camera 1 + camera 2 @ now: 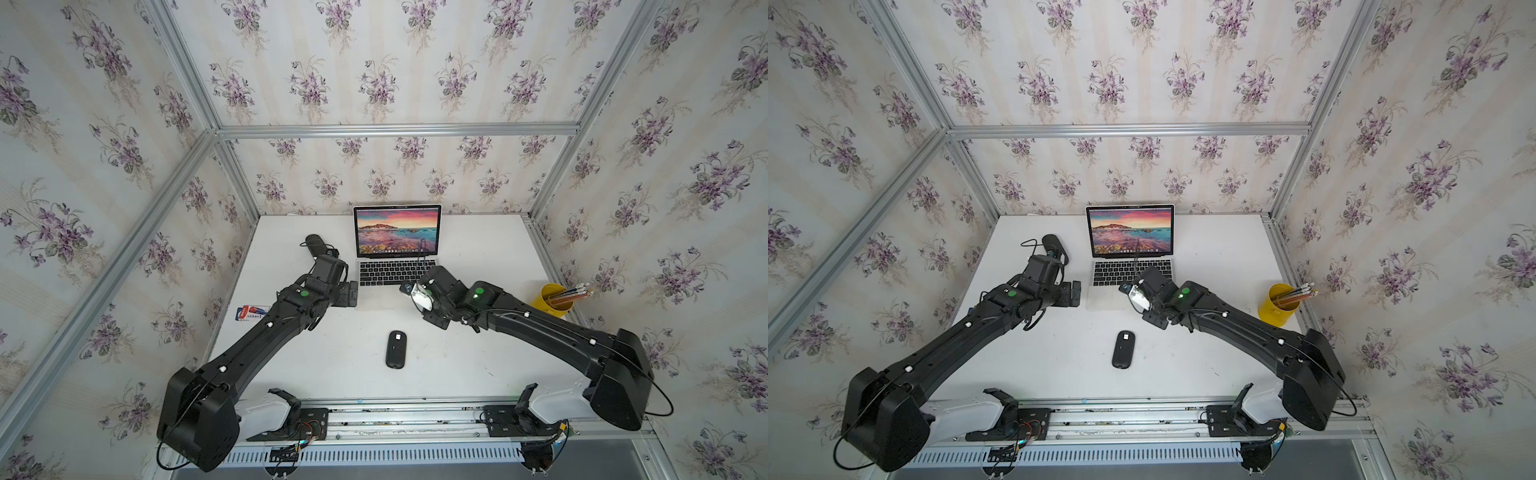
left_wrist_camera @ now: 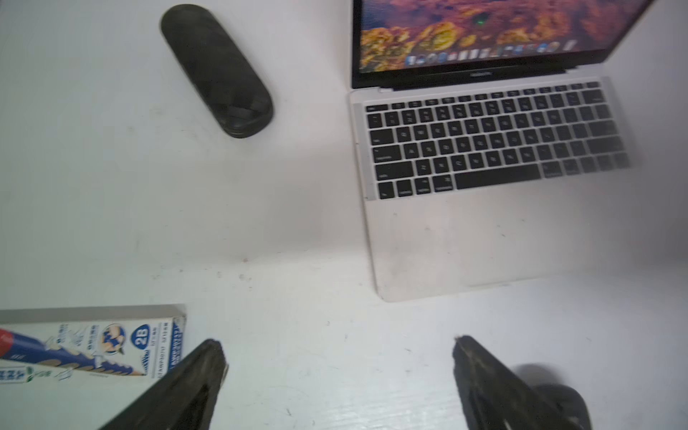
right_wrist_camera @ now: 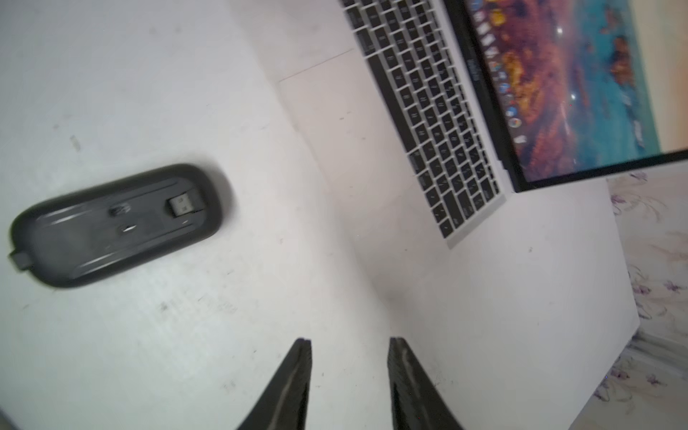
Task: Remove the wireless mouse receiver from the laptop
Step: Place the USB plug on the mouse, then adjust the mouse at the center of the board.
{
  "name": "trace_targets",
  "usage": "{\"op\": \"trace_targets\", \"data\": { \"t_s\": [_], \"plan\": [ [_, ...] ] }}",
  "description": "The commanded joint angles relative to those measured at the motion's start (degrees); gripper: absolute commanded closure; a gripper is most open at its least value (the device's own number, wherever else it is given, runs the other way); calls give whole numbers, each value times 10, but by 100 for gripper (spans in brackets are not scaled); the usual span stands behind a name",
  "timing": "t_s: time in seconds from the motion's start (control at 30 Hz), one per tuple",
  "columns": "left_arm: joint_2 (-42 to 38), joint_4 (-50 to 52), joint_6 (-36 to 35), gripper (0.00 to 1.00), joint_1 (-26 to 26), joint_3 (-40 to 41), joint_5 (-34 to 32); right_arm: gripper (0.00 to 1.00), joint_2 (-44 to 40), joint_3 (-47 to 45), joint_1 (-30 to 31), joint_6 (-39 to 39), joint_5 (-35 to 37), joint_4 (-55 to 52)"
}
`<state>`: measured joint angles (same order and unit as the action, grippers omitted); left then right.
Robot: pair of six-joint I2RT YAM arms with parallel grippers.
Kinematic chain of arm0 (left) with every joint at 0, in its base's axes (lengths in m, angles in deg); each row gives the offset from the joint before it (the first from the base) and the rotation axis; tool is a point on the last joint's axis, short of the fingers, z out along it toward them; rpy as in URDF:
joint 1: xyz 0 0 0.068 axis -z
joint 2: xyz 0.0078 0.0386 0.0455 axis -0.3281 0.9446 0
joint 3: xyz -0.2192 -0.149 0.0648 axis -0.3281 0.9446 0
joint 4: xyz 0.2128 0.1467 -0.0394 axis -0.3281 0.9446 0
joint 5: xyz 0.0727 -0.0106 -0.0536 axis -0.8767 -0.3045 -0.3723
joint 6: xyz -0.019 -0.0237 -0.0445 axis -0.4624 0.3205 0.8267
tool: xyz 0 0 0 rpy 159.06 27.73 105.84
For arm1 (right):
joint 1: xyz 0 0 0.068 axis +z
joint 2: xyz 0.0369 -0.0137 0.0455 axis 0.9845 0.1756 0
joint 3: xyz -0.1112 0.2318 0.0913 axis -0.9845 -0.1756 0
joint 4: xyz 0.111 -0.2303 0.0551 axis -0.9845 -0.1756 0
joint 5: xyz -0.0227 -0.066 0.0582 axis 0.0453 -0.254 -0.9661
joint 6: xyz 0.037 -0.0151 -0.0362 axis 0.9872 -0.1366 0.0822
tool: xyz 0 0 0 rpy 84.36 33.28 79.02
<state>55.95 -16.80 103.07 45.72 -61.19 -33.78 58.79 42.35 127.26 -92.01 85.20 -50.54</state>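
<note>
The silver laptop (image 1: 397, 272) stands open at the back middle of the table, its screen showing a sunset seascape. In front of it a black oval mouse (image 1: 396, 349) lies underside up. The wireless mouse receiver (image 3: 184, 204), a tiny nub with a silver plug, sits in a slot in that underside, apart from the laptop (image 3: 428, 111). My right gripper (image 3: 349, 340) hovers over bare table off the laptop's front right corner, open a modest gap with nothing between its fingers. My left gripper (image 2: 337, 342) is wide open and empty, just left of the laptop (image 2: 484, 149).
A long black oval case (image 1: 316, 243) lies at the back left beside the laptop. A pencil box (image 1: 251, 312) lies under the left arm near the table's left edge. A yellow cup of pencils (image 1: 552, 301) stands at the right edge.
</note>
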Motion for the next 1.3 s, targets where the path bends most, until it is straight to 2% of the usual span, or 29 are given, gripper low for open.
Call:
{"op": "trace_targets", "data": {
  "t_s": [0.0,0.1,0.2,0.3,0.33,0.4,0.6,0.9,1.1,1.27],
  "plan": [
    [-19,21,39,1,42,-1,27,54,-37,-37,-52,73,4,137],
    [-25,66,118,1,88,0,18,39,-64,-54,-100,94,-16,182],
    [-10,91,226,1,139,9,18,33,-71,-42,-139,106,-49,207],
    [32,80,315,1,198,14,21,32,-61,-17,-157,117,-79,217],
    [50,73,338,1,220,11,16,31,-55,-8,-181,119,-86,219],
    [90,76,378,1,256,-5,-6,31,-43,7,-184,121,-92,218],
    [206,169,501,1,322,-86,-75,31,-37,-8,-184,120,-107,227],
    [296,186,621,1,384,-134,-72,30,-51,-14,-196,110,-111,227],
    [360,201,652,1,409,-180,-67,29,-81,-26,-198,103,-118,227],
    [380,213,672,1,416,-192,-76,29,-102,-34,-198,107,-137,228]
  ]
}}
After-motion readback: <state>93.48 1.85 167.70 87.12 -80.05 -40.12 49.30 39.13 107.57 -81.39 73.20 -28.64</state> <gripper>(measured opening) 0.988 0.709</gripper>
